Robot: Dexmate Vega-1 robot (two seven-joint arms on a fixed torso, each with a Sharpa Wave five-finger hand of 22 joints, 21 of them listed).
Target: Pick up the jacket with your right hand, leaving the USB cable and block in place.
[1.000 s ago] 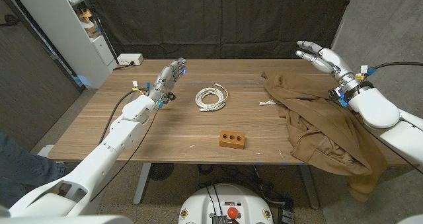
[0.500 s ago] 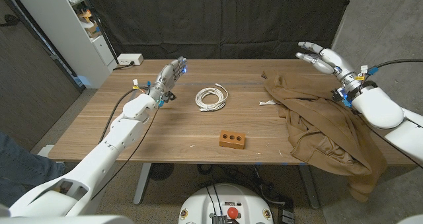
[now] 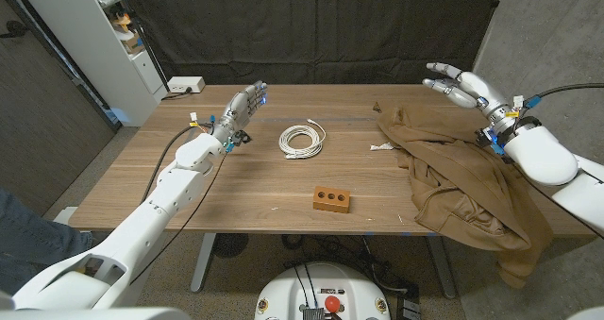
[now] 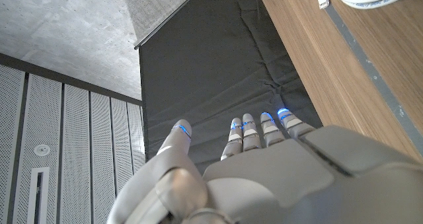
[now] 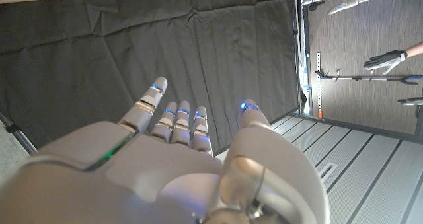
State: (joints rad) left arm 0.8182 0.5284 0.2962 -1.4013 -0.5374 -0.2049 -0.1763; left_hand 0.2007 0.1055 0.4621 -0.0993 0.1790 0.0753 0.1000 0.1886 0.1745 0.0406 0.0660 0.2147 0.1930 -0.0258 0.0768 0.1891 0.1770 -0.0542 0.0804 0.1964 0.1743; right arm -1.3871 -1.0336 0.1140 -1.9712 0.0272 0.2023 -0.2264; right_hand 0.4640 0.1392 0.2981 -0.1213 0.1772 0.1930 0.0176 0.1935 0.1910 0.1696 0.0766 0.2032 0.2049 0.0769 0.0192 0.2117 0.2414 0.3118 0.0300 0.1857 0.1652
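- Right hand (image 3: pixel 460 83) shifted a little toward the table's right edge, away from the table's middle, fingers spread and empty above the far end of the jacket (image 3: pixel 462 183).
- Right forearm drawn slightly outward too.

White-shelled arms end in grey metal hands, left hand (image 3: pixel 242 109) and right hand (image 3: pixel 461 84), fingertips seemingly lit blue.

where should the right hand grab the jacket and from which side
Probably the bunched folds at the middle of the jacket, from above: it lies crumpled flat, part draped over the table edge. The right hand is raised and open beyond its far end.
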